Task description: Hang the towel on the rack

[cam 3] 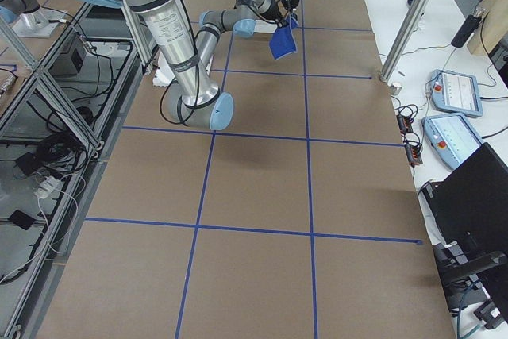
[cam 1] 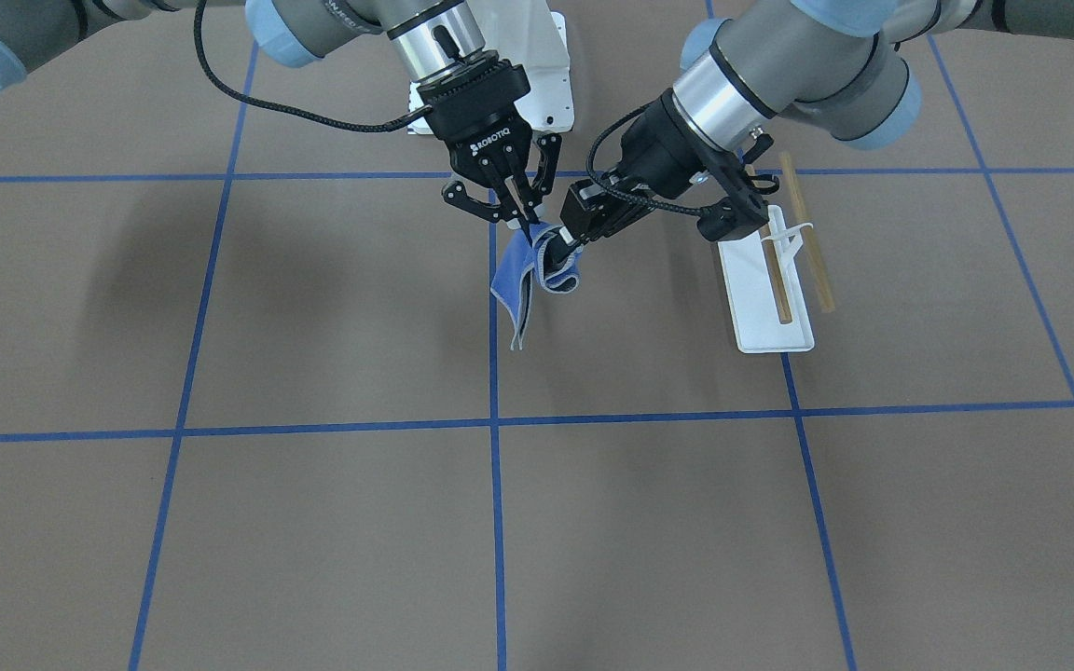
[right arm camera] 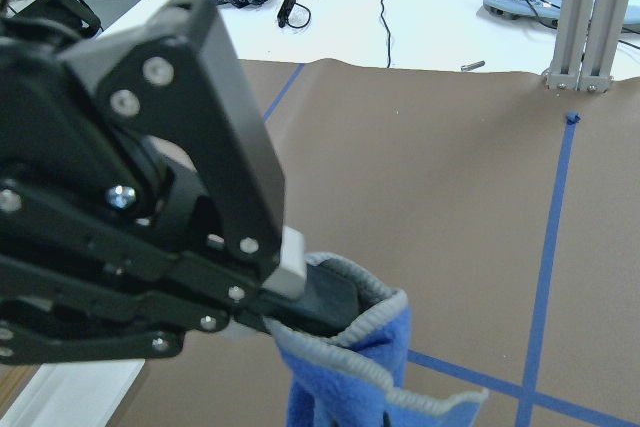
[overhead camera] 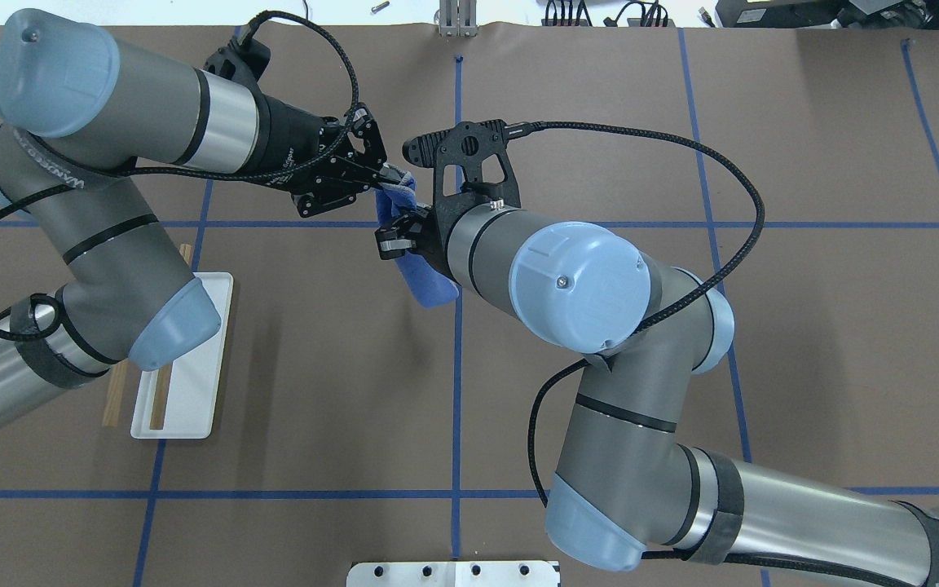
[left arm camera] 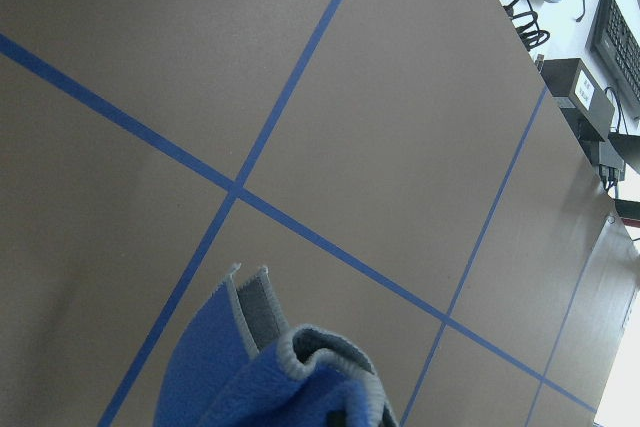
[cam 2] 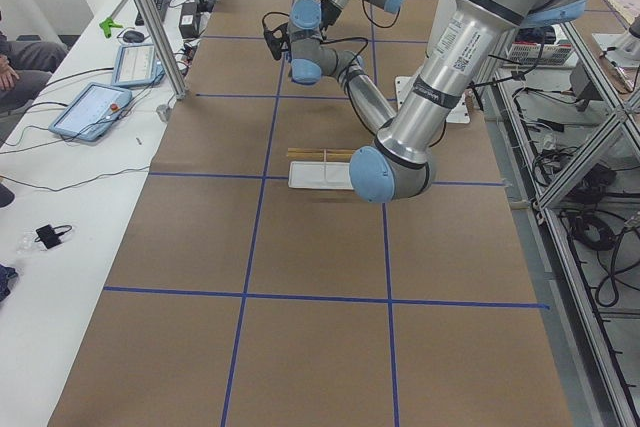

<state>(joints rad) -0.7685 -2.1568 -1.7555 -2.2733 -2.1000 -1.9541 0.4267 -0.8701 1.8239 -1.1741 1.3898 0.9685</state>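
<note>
Small royal-blue square towel (cam 1: 516, 280) hangs bunched in the air over the brown table (cam 1: 313, 522), centre-far. Left gripper (cam 1: 563, 247) and right gripper (cam 1: 523, 220) are both clamped on its top edge, probably a regrip or spread before draping. White-based rack with two wooden dowels (cam 1: 761, 321) stands well apart on the robot's left, bare. Cloth folds hide the pad contact. The left arm (overhead camera: 111, 269) masks the rack's upright from overhead.

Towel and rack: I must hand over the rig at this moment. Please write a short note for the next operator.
Left gripper: shut on the towel, at its bunched upper edge.
Right gripper: shut on the towel's top corner, close beside the left one.
Towel: held in the air, hanging crumpled from both grippers.
Rack: on the table, on the robot's left side, both dowels bare.
Done: towel picked up.
Left to do: carry it to the rack and drape it over a dowel.
</note>
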